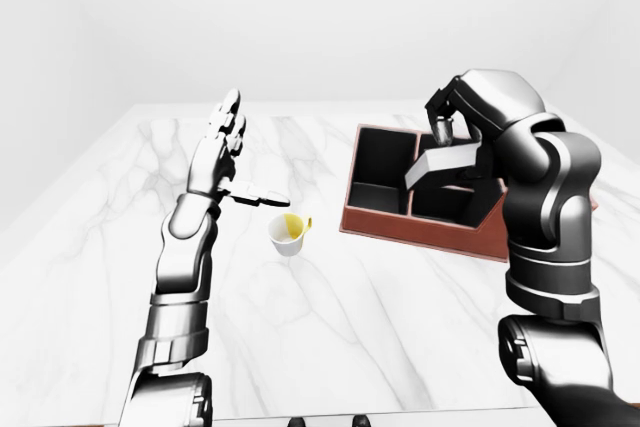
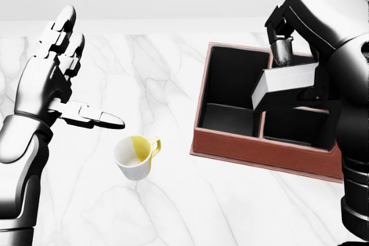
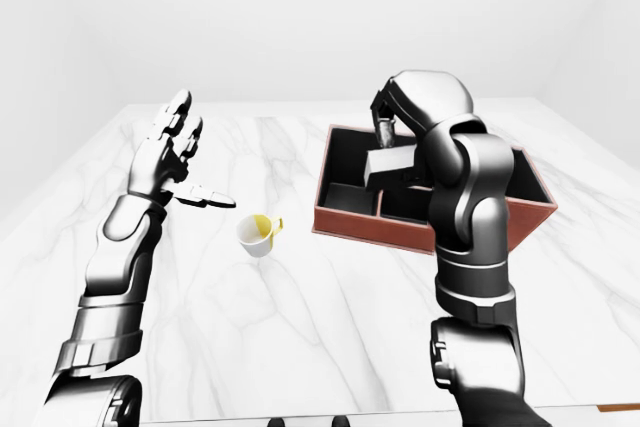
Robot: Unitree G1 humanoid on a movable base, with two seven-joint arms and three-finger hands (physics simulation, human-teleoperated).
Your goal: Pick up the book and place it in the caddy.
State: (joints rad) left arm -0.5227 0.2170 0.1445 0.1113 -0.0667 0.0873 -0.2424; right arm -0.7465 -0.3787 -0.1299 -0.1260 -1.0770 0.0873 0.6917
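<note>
Above the caddy [image 2: 262, 147], a red-brown box with dark compartments on the white marble table [image 2: 173, 200], the right hand [image 2: 300, 44] was clamped on the book [image 2: 286, 80]: a pale grey closed slab with white page edges, tilted, held clear over the divider between the caddy's left compartments, a dark finger [image 2: 282, 52] pressing its top face. Left of the caddy and well apart from it, the left hand [image 2: 55, 79] hung raised with fingers spread, gripping nothing; a white mug with yellow interior [image 2: 135, 156] stood on the table between that hand and the caddy, lower in the head view.
</note>
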